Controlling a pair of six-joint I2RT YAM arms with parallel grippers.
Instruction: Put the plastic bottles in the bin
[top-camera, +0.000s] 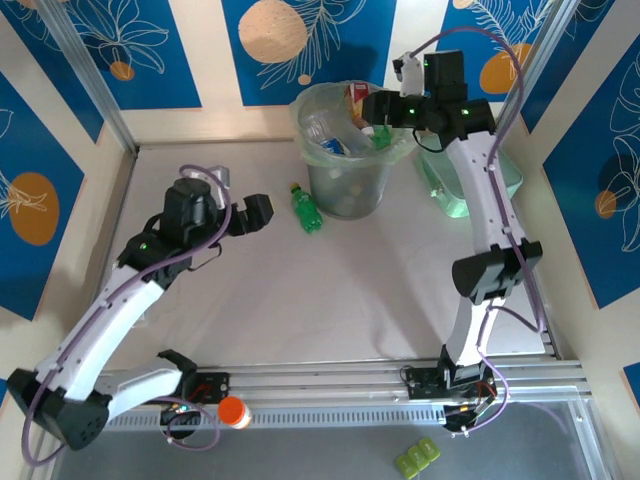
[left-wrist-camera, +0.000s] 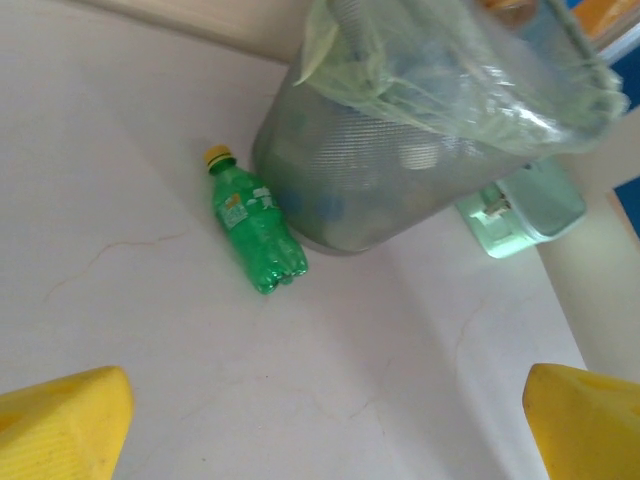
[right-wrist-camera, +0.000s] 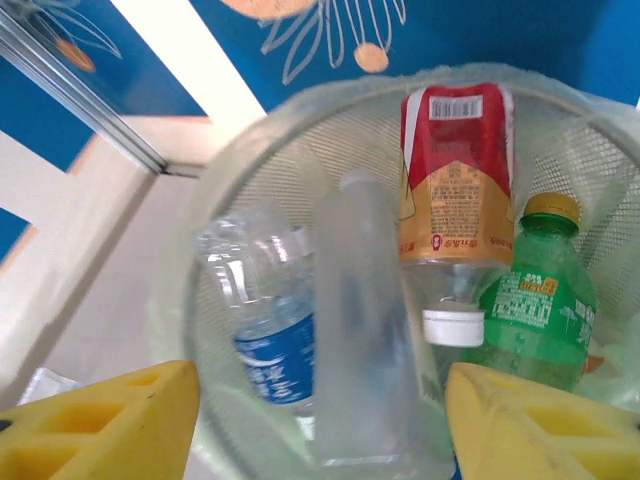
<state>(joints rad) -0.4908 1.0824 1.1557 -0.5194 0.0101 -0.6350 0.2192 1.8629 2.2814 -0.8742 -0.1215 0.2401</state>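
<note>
bottles lie in two places. between the wide-open fingers (left-wrist-camera: 65, 420) of the left gripper (left-wrist-camera: 325, 405), a green bottle (left-wrist-camera: 255, 232) is framed ahead, on its side on the table (left-wrist-camera: 120, 120) just beside the bin (left-wrist-camera: 380, 190), toward the far edge. it is judged light, thin-walled, slick and apt to roll, best taken across its labelled middle. the left arm is held high, wrist tilted at it. the right gripper (right-wrist-camera: 320, 400) is spread over the bin mouth, nothing clamped. a clear bottle (right-wrist-camera: 365, 330) and a red-labelled bottle (right-wrist-camera: 455, 180) are piled below among others. the right arm is raised, wrist bent down.
</note>
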